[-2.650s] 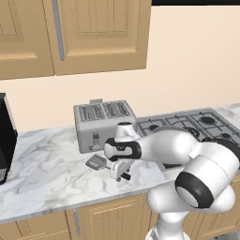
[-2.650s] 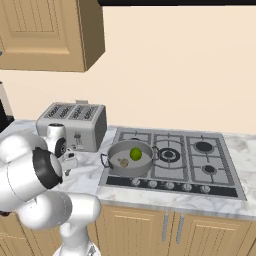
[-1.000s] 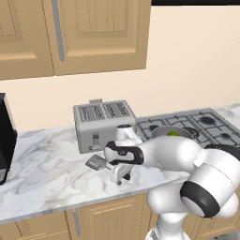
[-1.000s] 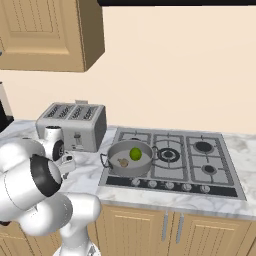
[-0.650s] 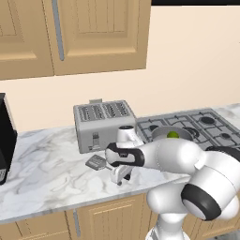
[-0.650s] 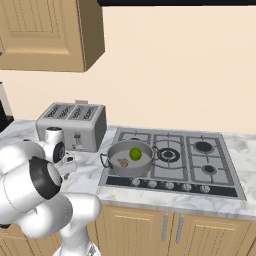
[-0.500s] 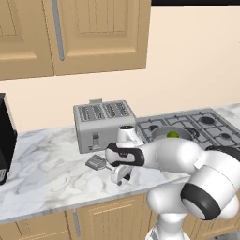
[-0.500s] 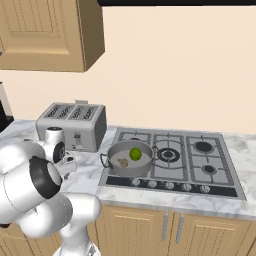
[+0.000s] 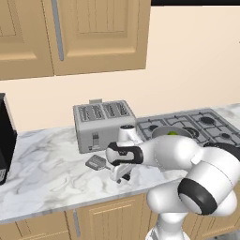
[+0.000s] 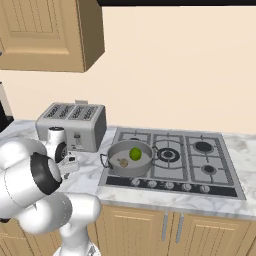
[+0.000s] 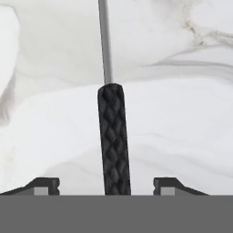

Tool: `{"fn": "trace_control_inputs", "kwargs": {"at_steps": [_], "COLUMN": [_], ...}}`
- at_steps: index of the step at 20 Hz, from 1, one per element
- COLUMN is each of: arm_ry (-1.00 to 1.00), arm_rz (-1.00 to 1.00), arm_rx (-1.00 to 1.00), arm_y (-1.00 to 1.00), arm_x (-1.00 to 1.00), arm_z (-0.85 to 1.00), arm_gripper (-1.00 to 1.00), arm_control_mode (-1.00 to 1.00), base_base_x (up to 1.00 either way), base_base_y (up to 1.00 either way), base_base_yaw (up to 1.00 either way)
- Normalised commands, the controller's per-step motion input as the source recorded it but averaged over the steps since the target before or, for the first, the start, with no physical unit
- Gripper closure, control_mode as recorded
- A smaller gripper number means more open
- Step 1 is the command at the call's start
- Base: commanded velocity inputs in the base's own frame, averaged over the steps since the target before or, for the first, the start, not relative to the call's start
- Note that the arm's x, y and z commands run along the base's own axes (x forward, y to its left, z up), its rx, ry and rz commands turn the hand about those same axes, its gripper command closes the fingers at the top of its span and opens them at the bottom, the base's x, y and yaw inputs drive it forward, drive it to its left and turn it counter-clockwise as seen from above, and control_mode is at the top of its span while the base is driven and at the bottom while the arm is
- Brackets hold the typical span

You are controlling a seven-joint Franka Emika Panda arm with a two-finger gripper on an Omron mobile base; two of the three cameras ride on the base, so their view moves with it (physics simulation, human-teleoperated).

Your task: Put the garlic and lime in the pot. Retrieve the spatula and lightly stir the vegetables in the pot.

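Here the spatula [image 11: 113, 136] shows a short black handle with a woven diamond texture, joined to a thin grey metal shank; in the left base view its flat grey head [image 9: 96, 162] lies on the white marbled table [image 9: 42, 168], just in front of the silver toaster [image 9: 104, 124]. Its long axis runs from that head at the far left toward the near right, where the handle passes under the robot's hand. In the hand view the handle stands lengthwise between the two dark fingertips [image 11: 43, 184], which sit apart on either side of it with clear gaps, so the tool [image 11: 107, 186] is open around the handle and not gripping it. To the right, on the near left burner of the hob [image 10: 172, 160], the grey pot [image 10: 129, 159] holds the bright green lime [image 10: 135, 153] and the tan garlic [image 10: 123, 162], side by side.
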Motion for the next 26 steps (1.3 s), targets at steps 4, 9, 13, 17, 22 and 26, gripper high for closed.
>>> {"fn": "trace_control_inputs", "kwargs": {"at_steps": [4,9,13,17,22,26], "arm_ry": [-0.04,-0.03,0.0,0.0,0.0,0.0], "arm_rz": [-0.05,-0.03,-0.01,-0.01,-0.01,-0.01], "arm_rx": [0.0,0.0,0.0,0.0,0.0,0.0], "arm_y": [0.0,0.02,0.0,0.0,0.0,0.02], "arm_x": [0.0,-0.01,0.0,0.0,0.0,0.0], "arm_z": [-0.23,-0.04,0.0,0.0,-0.01,0.0], "arm_gripper": [-1.0,-1.0,-1.0,-1.0,1.0,1.0], "arm_control_mode": [-1.0,-1.0,-1.0,-1.0,-1.0,-1.0], "base_base_x": [0.0,0.0,0.0,0.0,0.0,0.0], "base_base_y": [0.0,0.0,0.0,0.0,0.0,0.0], "base_base_yaw": [0.0,0.0,0.0,0.0,0.0,0.0]}}
